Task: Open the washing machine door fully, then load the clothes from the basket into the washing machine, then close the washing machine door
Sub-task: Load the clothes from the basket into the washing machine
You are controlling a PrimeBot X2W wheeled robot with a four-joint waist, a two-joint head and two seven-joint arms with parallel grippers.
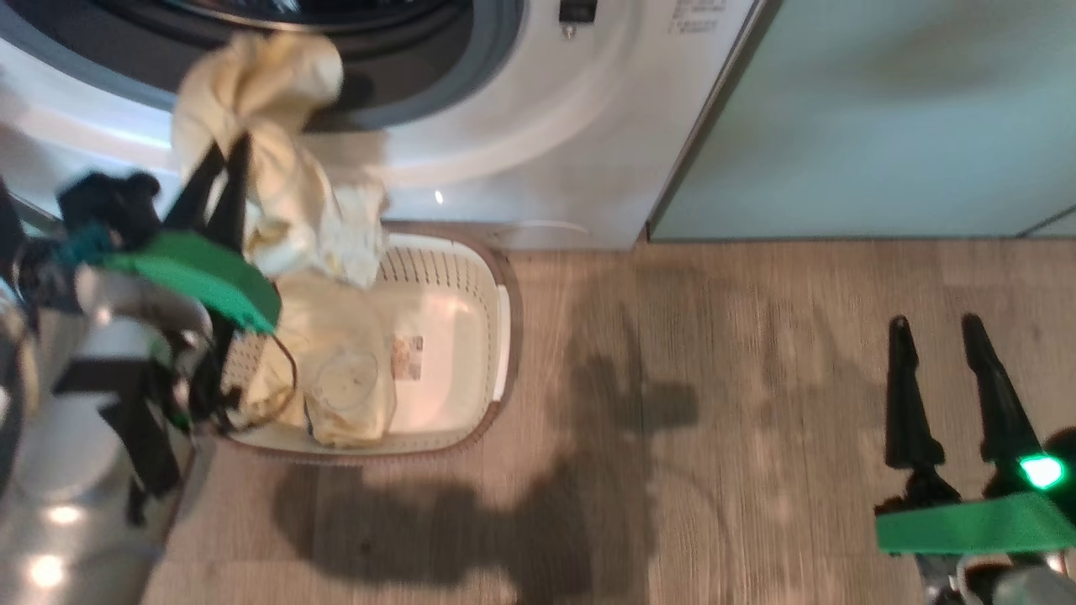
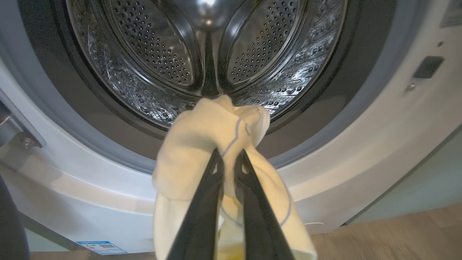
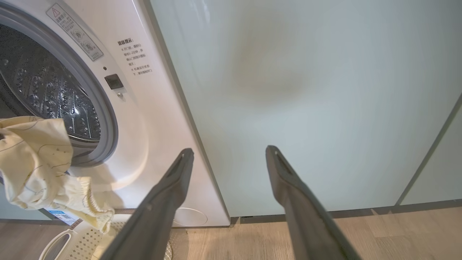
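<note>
Watching this one up close: the left hand [image 2: 229, 153] is pinched nearly shut on a bunched pale yellow garment [image 2: 202, 144], holding it right in front of the lower lip of the washing machine [image 2: 361, 144]. The round opening is uncovered and the steel drum [image 2: 155, 47] looks empty from here. A good length of the cloth hangs below the fingers, down toward the basket [image 1: 503, 336] on the floor [image 1: 714, 336]. If it were me, I'd lift a bit and push well past the grey gasket [image 2: 90, 141] before letting go. Otherwise I reckon the tail drapes over the lip and gets in the way of the door later. More clothes [image 1: 336, 378] sit in the basket, so this looks like an early trip with a few to go. The right hand [image 1: 935, 323] hangs off to the side over bare floor, fingers spread wide with nothing in them, facing the pale green cabinet [image 3: 306, 90]. As for writing, I can't spot a brand name anywhere. There's a warning sticker [image 3: 74, 30] with a triangle near the opening, a block of Chinese characters [image 3: 135, 57] under it, a blue sticker [image 2: 101, 247] low on the front and a small label [image 1: 407, 356] on the basket's bottom. All of it is too small for me to read.
</note>
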